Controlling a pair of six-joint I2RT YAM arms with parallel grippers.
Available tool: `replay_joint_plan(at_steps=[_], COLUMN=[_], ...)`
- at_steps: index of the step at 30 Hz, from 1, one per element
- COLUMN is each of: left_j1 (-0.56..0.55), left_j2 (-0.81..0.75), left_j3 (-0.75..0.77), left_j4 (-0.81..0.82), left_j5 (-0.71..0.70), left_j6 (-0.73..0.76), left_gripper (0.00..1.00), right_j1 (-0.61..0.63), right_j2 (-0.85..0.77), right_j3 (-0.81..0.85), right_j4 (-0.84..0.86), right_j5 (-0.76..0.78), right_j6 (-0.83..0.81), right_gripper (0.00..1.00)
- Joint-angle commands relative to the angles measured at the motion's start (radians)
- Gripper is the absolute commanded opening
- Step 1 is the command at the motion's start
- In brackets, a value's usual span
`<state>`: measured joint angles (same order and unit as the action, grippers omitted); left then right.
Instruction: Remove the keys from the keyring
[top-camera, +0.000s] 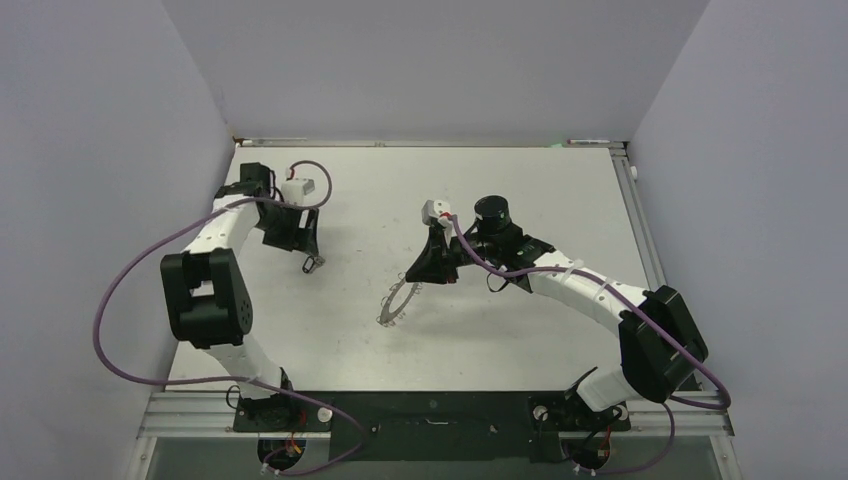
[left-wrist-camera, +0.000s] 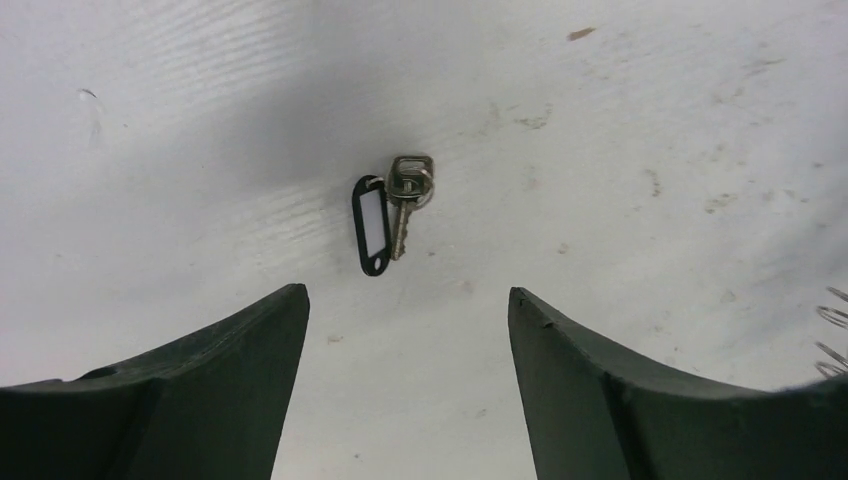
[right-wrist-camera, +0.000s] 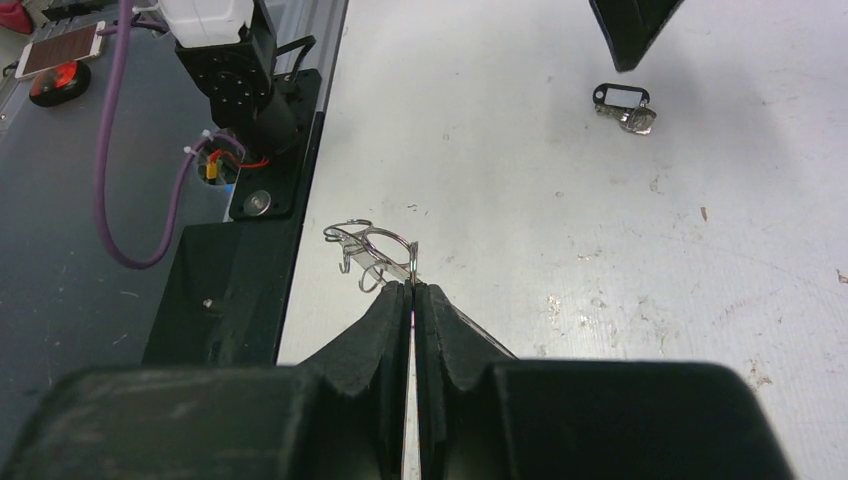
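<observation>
Fingers (left-wrist-camera: 240, 370) of the left gripper (left-wrist-camera: 405, 292) stand spread wide at the bottom of the left wrist view, with nothing between them. Above the gap, near the middle of that frame, one small silvery metal key (left-wrist-camera: 404, 205) lies flat on the white table (left-wrist-camera: 650, 120). Touching its left side is one black oblong plastic tag (left-wrist-camera: 372, 226) with a white label window. A small wire loop passes through the key's head. In the right wrist view this pair sits in the upper right, just below one dark fingertip of the left gripper at the top edge.

The right gripper (right-wrist-camera: 413, 290) has its two fingers pressed together, pinching the rim of the one large thin grey metal keyring (right-wrist-camera: 372, 250), which juts out past the fingertips just left of frame centre. A few small wire hooks hang along the stretch of rim that shows; no key hangs on them. In the overhead view the keyring shows at the middle of the frame, slanting down-left from the right gripper, well apart from the key at centre left.
</observation>
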<state>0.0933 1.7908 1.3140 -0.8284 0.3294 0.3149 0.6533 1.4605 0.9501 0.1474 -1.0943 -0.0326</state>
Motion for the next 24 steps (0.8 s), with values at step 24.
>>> replay_joint_plan(at_steps=[24], left_j1=[-0.5], left_j2=[-0.679], left_j3=[-0.41], left_j4=[0.353], left_j5=[0.335], left_j6=[-0.406], left_gripper=[0.76], right_j1=[-0.022], right_j2=[0.068], right_j3=[0.081], right_j4=[0.13], right_j5=[0.072], right_j6=[0.141], right_gripper=[0.05])
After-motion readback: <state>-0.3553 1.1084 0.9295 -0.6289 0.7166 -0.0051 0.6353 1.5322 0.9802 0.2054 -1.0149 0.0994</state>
